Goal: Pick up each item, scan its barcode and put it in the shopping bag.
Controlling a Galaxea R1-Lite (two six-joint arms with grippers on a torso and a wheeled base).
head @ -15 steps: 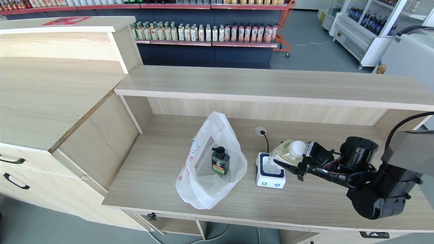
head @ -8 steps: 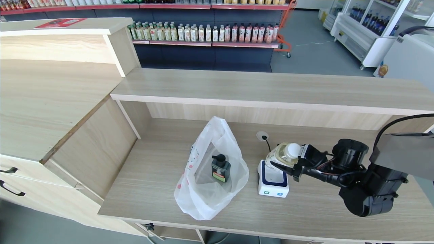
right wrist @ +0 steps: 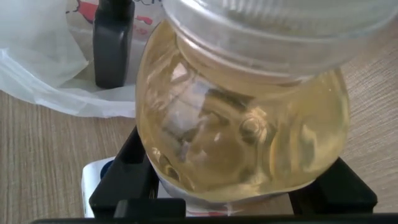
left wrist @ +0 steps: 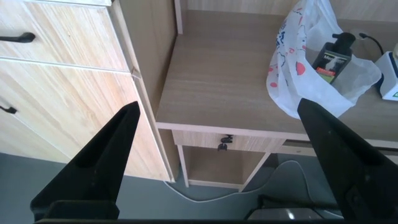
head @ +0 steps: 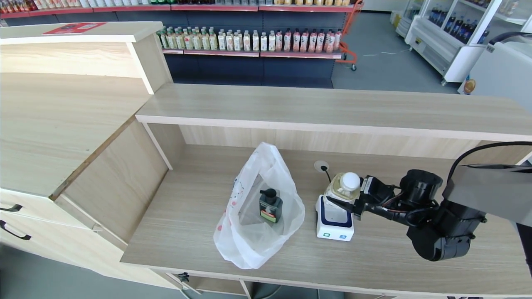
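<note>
In the head view, a clear bottle of yellowish liquid with a white cap (head: 343, 189) is being held by the right gripper (head: 341, 199). Its black jaws are being pressed against the bottle's sides. The bottle is being kept just above the white and blue box-shaped scanner (head: 334, 220), which is being borne by the pale wooden counter (head: 374, 257). Just beside the scanner, on the robot's left, a thin white plastic shopping bag (head: 253, 236) is being kept open on the counter, and a dark green pump bottle (head: 270, 206) is being held upright inside it.

In the left wrist view, the left gripper (left wrist: 214, 162) is being held off the counter's front edge with its jaws spread wide apart and nothing between them. Beyond it, the shopping bag (left wrist: 289, 74), the pump bottle (left wrist: 336, 57) and a corner of the scanner (left wrist: 389, 78) are being shown on the counter (left wrist: 217, 81), beside a light wooden drawer cabinet with black handles (left wrist: 56, 93).

In the right wrist view, the clear bottle (right wrist: 242, 130) is being clamped between the right gripper's (right wrist: 233, 193) jaws, directly over the scanner (right wrist: 93, 180), with the pump bottle (right wrist: 112, 43) and shopping bag (right wrist: 37, 56) being seen behind it
</note>
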